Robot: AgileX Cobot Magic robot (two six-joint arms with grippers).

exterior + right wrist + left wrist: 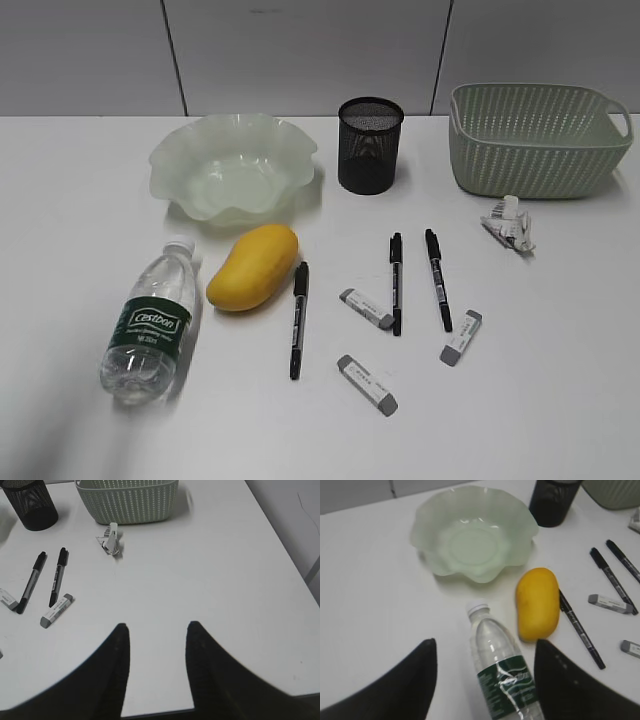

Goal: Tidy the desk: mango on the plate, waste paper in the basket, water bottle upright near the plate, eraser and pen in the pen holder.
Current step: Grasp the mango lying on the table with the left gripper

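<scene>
Nothing is sorted yet. The smooth yellow-orange mango (537, 604) lies on the plain white desk (560, 400) just in front of the pale green ruffled plate (520, 535), beside the toppled clear water bottle (504, 672). The left gripper (485, 680) moves spread toward the mango, holding nothing, probably to lift it onto the plate. The right gripper (157, 645) hangs parted and empty over bare desk.
</scene>
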